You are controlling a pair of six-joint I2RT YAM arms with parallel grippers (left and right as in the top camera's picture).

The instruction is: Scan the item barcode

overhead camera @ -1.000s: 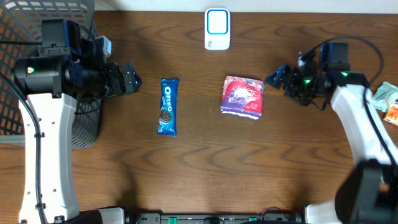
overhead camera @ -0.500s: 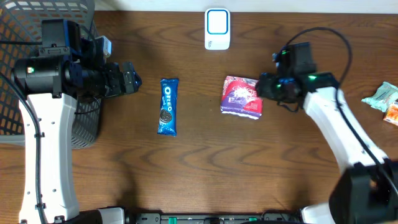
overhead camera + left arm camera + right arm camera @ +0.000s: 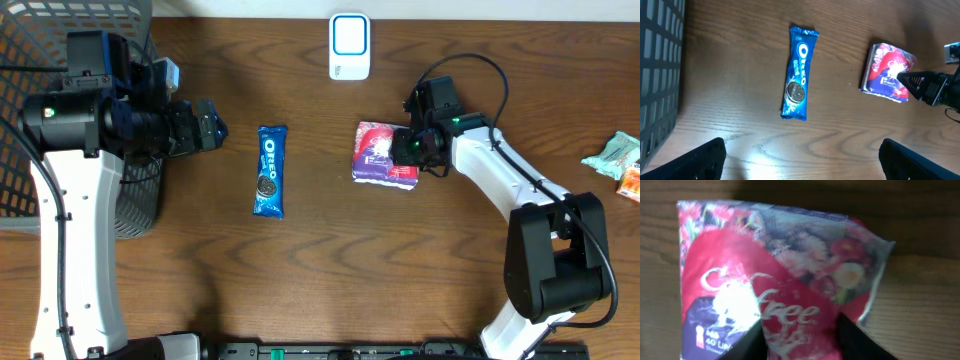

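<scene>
A pink and purple floral packet point(image 3: 383, 156) lies on the wooden table right of centre, also seen in the left wrist view point(image 3: 887, 72). My right gripper point(image 3: 412, 147) sits on the packet's right side. In the right wrist view the gripper point(image 3: 800, 341) has its two dark fingers pressed on either side of a bunched fold of the packet point(image 3: 765, 265). The white scanner point(image 3: 349, 46) with a blue face stands at the back centre. My left gripper point(image 3: 212, 128) hovers at the left, open and empty point(image 3: 802, 157).
A blue Oreo pack point(image 3: 270, 170) lies between the two arms, lengthwise point(image 3: 799, 72). A dark mesh basket point(image 3: 60, 40) stands at the far left. Small wrapped snacks point(image 3: 620, 160) lie at the right edge.
The right arm has swung left from beside the packet onto it, and its fingers have narrowed onto the wrapper. The left arm has stayed still.
</scene>
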